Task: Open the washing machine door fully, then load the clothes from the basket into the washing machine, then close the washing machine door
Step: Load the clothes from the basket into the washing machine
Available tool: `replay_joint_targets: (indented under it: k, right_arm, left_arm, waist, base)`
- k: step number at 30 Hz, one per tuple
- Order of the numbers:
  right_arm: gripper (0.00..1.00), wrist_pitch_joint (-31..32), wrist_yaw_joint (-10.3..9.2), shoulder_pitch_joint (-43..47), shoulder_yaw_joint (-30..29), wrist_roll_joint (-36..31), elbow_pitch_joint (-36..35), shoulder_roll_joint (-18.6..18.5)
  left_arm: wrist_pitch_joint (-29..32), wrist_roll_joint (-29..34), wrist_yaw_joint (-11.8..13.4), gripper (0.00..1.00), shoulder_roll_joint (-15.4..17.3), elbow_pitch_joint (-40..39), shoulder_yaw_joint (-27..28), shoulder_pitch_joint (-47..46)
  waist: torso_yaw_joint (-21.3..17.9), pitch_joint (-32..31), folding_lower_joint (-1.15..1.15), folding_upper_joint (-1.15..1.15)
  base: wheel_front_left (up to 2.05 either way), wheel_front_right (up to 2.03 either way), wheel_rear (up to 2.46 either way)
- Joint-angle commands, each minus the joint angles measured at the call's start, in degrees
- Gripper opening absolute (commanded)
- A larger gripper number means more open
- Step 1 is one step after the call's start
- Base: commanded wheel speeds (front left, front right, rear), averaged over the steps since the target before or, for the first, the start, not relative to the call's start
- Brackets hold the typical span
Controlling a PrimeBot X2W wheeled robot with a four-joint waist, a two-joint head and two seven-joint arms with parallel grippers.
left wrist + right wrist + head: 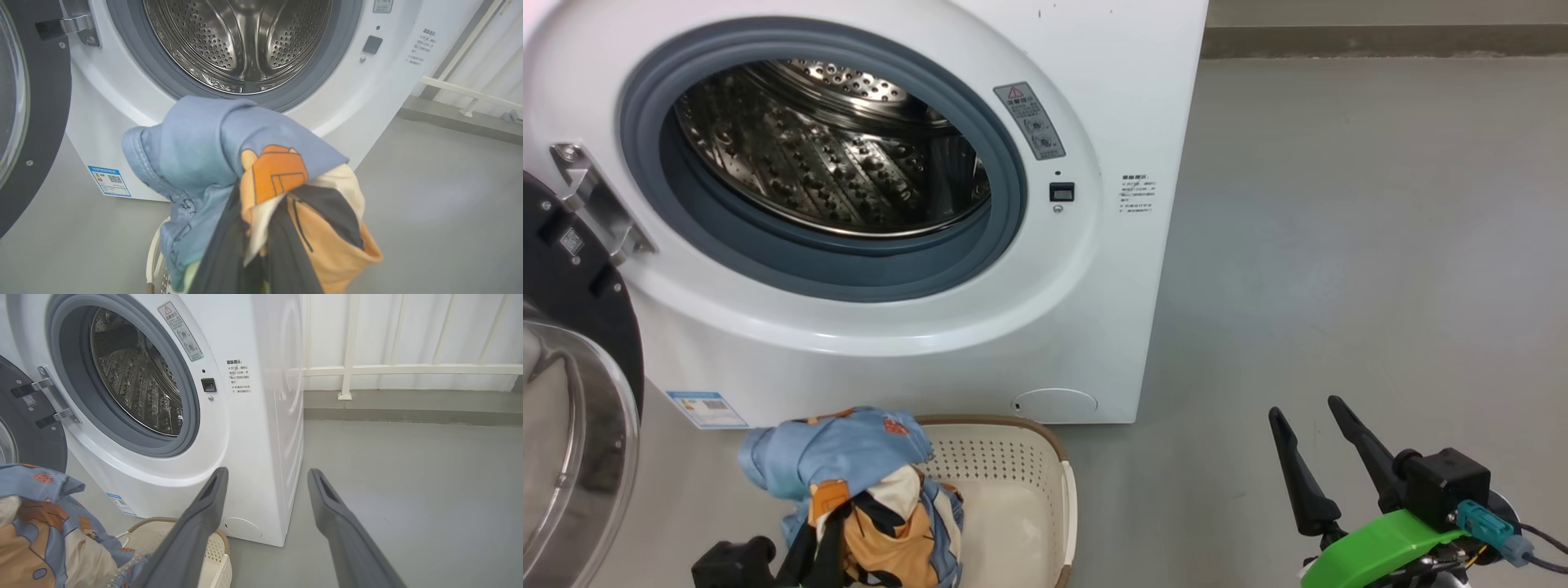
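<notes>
**Left gripper clenched on the bundle, in front of the open washer**

The clothes (849,465), a soft blue bundle with small orange prints and an orange, black and white cartoon patch, are bunched over the left part of the small cream-white perforated basket (1013,469) with its brown woven-look rim. The bundle's long axis runs from the patch end, nearest the robot, forward to a rounded blue lobe. That lobe points at the big white front-loading washing machine (1127,122), below its opening. Whether the lowest folds touch the basket cannot be told.

The left gripper (255,245) is clamped shut on the patch end, its dark fingers buried in the folds, so the cloth sits over and ahead of it. The right gripper (1304,408) hangs well apart to the right above the grey floor (1339,245). Its two long dark fingers are spread with nothing between them.

The large round washing machine door (572,278), glossy black rim around bulging clear glass, is swung out to the left on its metal hinge (592,196). The perforated steel drum (833,155) is bare inside its grey-blue rubber gasket (1005,188). Between the bundle and that opening lies only the washer's white lower front, with a blue label sticker (707,408) at its bottom left corner. A white railing (408,369) runs along the wall beyond the machine.
</notes>
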Motion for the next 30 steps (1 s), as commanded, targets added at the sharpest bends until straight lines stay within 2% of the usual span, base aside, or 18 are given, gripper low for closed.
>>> replay_joint_targets:
  k: [1, 11, 18, 23, 30]
  right_arm:
    - [1.00, -0.60, 0.09, -0.56, 1.51, 0.65, -1.34, -0.16]
    - [1.00, -0.21, 0.09, -0.95, 1.84, 0.47, -1.67, -0.16]
    - [1.00, 0.29, 0.09, -1.91, 2.11, -0.20, -2.79, -0.16]
    - [1.00, 0.59, 0.09, -2.83, 1.84, -0.92, -3.78, -0.16]
    - [1.00, -0.04, 0.09, -5.20, 1.80, -1.15, -4.87, -0.16]
  left_arm:
    - [-0.79, 1.04, -0.20, 0.00, 0.26, -2.01, 2.53, -0.70]
    - [-0.79, 3.56, -1.27, 0.00, -1.26, -4.00, 5.05, -0.78]
    - [-0.79, 4.54, -2.86, 0.00, -2.05, -6.52, 8.47, -3.27]
    - [-0.79, 4.64, -3.06, 0.00, -1.87, -6.96, 11.76, -9.27]
    - [-0.53, 3.68, -4.56, 0.00, 0.98, -4.47, 15.35, -22.89]
  waist:
    - [-0.16, -0.14, 0.00, 0.00]
    - [-0.83, 0.62, 0.00, 0.00]
    - [-2.70, 4.74, 0.00, 0.00]
    - [-4.47, 9.68, 0.00, 0.00]
    - [-7.81, 17.86, 0.00, 0.00]
  base:
    - [0.00, 0.00, 0.00]
    - [0.00, 0.00, 0.00]
    - [0.00, 0.00, 0.00]
    - [0.00, 0.00, 0.00]
    - [0.00, 0.00, 0.00]
